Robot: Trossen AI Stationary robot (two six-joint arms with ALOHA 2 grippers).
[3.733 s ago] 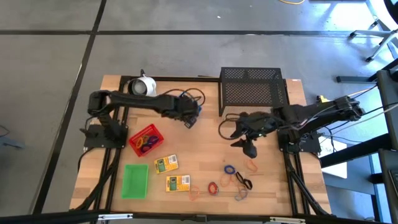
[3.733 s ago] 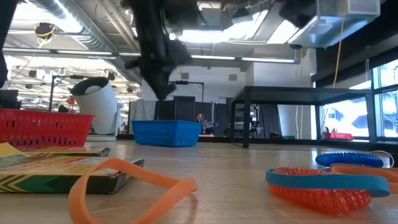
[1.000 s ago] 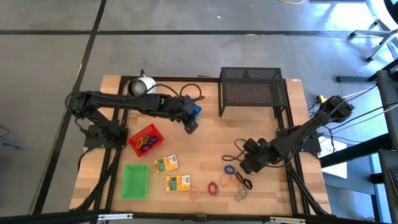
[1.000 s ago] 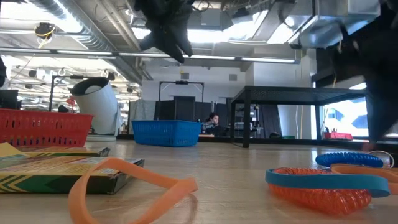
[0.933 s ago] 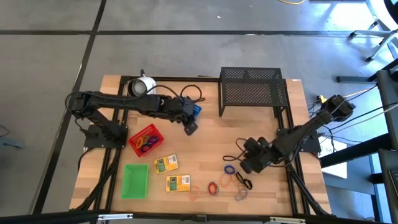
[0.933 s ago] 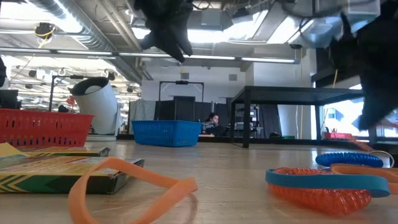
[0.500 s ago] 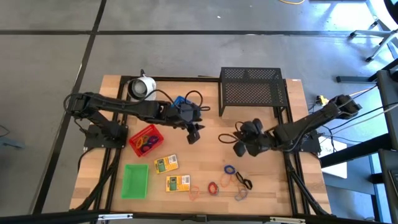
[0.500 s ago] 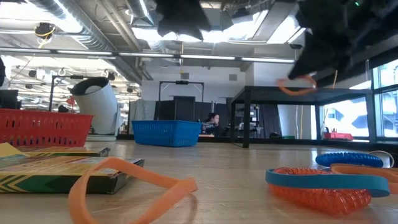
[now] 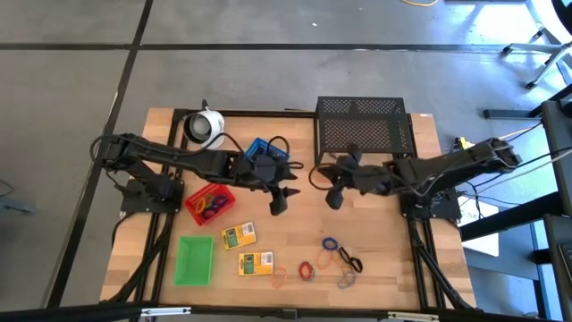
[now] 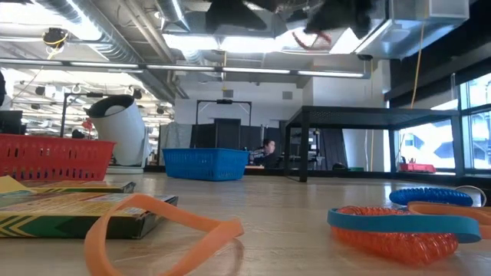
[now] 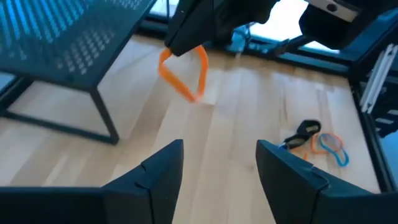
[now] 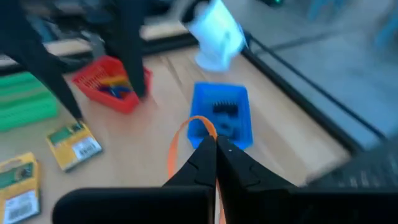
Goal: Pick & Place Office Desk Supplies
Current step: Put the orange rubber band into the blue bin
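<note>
Three trays: the green tray (image 9: 195, 260) lies empty near the table's front left, the red tray (image 9: 210, 202) behind it already holds several loops, and the blue tray (image 9: 262, 149) sits further back, toward the middle.
Two boxes: the yellow-green boxes (image 9: 248, 249) lie flat on the table (image 9: 295, 224), just right of the green tray, not in any tray.
Left gripper: the left gripper (image 9: 279, 202) hovers over the middle of the table, right of the red tray; its fingers (image 11: 160, 174) stand wide apart and hold nothing.
Right gripper: the right gripper (image 9: 334, 196) hangs in the air in front of the black wire rack (image 9: 362, 131), facing the left one; its fingers (image 12: 205, 158) are pressed together on an orange loop (image 11: 183, 73).
Orange loop: it dangles from these fingers, well above the table, between the two arms; the blue tray is ahead of it in the right wrist view.
Loops not sorted: a group of loops (image 9: 335, 258) in blue, red, orange and black lies at the front right of the table.
Progress: I judge the task partly done; some loops are in the red tray, one is being carried, and the front group and both boxes are left.
</note>
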